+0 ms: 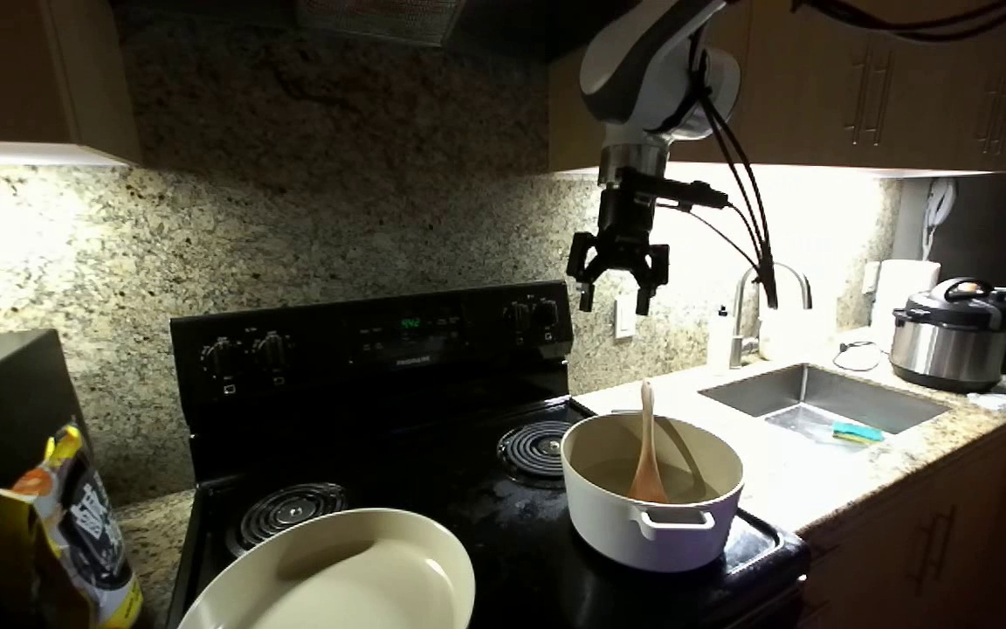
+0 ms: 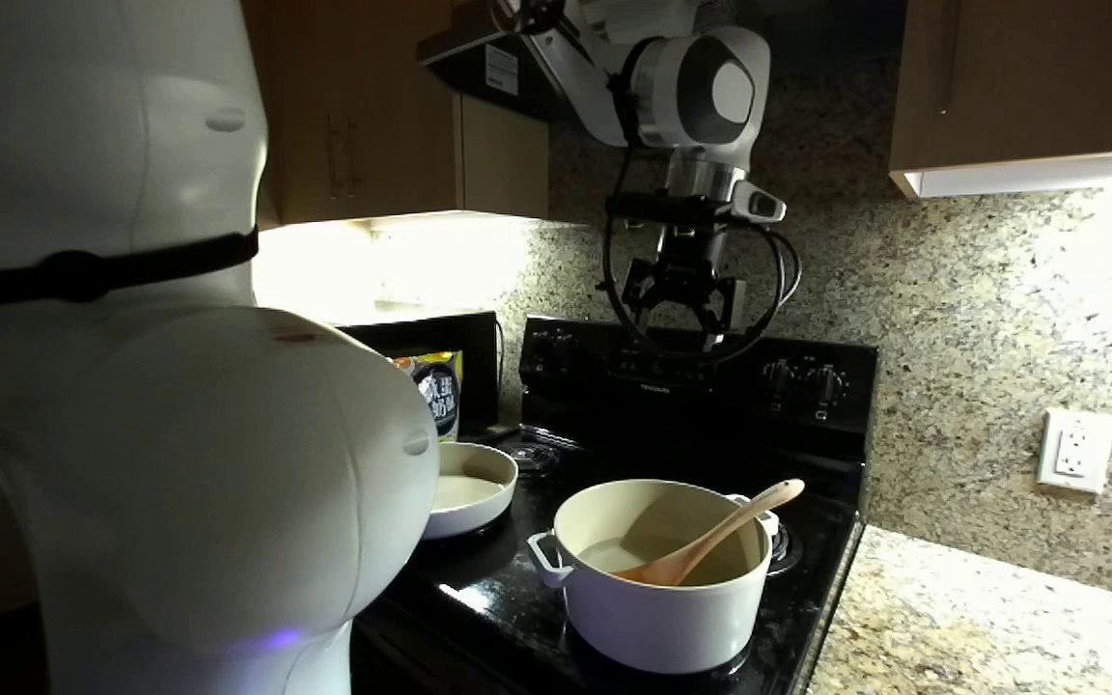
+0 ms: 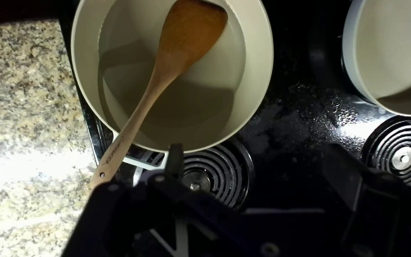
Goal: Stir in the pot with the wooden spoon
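The black electric stove [image 1: 459,489] bore both vessels, and the beige speckled granite counter [image 2: 981,618] ran alongside. The round, straight-sided cream pot [image 1: 608,520] stood at the counter end of the stovetop, presumably over a hidden burner, holding what looked like clear liquid, likely water for stirring. The wide, shallow cream pan [image 1: 381,581] sat apart from it, which probably left room to work. In both exterior views the black two-fingered gripper [image 1: 615,301] hung well above the stove, its fingers far apart and nothing between them; that spread seemed meant for taking a slim handle. The long, light-brown wooden spoon [image 3: 158,82] lay slanted in the pot, its flat blade down inside and its handle leaning on the rim and jutting beyond it near a side handle, likely so that the end could be grasped. Stirring, by that evidence, was not yet under way.

Counted, there were one stove, one rectangular steel sink [image 1: 870,397], one black-lidded steel cooker [image 1: 948,348], one pot with two small side handles, one pan, two exposed black coil burners [image 1: 547,448], one gripper, one spoon, one teal-and-yellow sponge [image 1: 857,433] lying in the sink, and four dark control knobs [image 2: 779,379].
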Available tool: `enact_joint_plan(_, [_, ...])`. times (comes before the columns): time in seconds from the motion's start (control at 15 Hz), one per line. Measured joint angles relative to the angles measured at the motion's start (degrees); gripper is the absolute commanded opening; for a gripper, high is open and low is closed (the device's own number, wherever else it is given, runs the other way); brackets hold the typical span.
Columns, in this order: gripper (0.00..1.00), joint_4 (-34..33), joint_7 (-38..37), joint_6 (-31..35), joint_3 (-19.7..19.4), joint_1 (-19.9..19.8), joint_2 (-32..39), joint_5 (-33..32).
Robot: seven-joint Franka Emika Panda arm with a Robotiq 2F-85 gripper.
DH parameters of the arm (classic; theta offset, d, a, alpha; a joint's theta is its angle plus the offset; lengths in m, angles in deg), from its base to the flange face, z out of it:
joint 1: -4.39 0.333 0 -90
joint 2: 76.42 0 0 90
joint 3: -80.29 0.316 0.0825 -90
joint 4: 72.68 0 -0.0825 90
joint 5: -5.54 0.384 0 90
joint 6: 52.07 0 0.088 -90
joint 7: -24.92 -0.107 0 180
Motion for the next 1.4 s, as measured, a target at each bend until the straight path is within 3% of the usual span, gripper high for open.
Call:
enact_joint_plan(0.47, [1.0, -0.2, -3.1, 0.4, -2.5, -4.1, 7.1, 7.1])
enact_joint_plan(0.67, [1.0, -0.2, -7.1, 3.5, -3.5, -5.8, 9.5, 9.7])
enact_joint_plan(1.0, [1.0, -1.3, -18.3, 10.3, -4.4, -6.5, 14.6, 9.4])
enact_joint_plan(1.4, [1.0, -4.6, -31.7, 11.1, -4.7, -6.4, 19.6, 5.2])
